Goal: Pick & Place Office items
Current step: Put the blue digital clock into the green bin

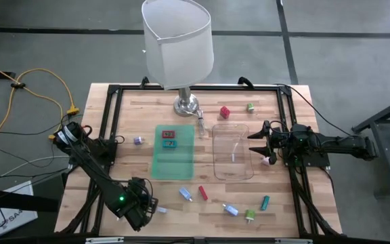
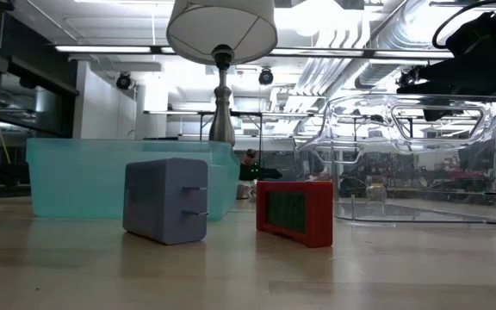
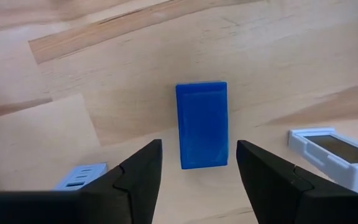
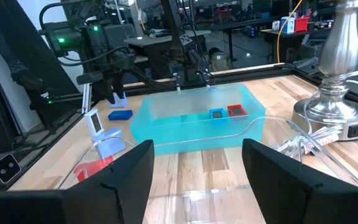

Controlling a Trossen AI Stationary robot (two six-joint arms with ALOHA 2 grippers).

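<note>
A flat blue rectangle (image 3: 202, 124) lies on the bare wood near the table's front left. My left gripper (image 3: 199, 149) points straight down above it, open, one finger on either side of its near end without touching it; in the high view the gripper (image 1: 143, 207) hides it. A white piece (image 3: 328, 152) and a light-blue piece (image 3: 79, 177) lie close beside. A red piece (image 1: 168, 134) and a blue one (image 1: 170, 144) lie in the green translucent tray (image 1: 173, 166). My right gripper (image 4: 197, 162) waits level at the table's right, open with nothing between its fingers.
A clear plastic tray (image 1: 233, 169) stands right of the green one, and a lamp (image 1: 181, 47) at the far middle. Loose pieces lie along the front (image 1: 185, 194) (image 1: 202, 193) (image 1: 230, 210) (image 1: 250, 215) (image 1: 265, 201), at the back (image 1: 225, 112) (image 1: 250, 107) and at the left (image 1: 137, 140).
</note>
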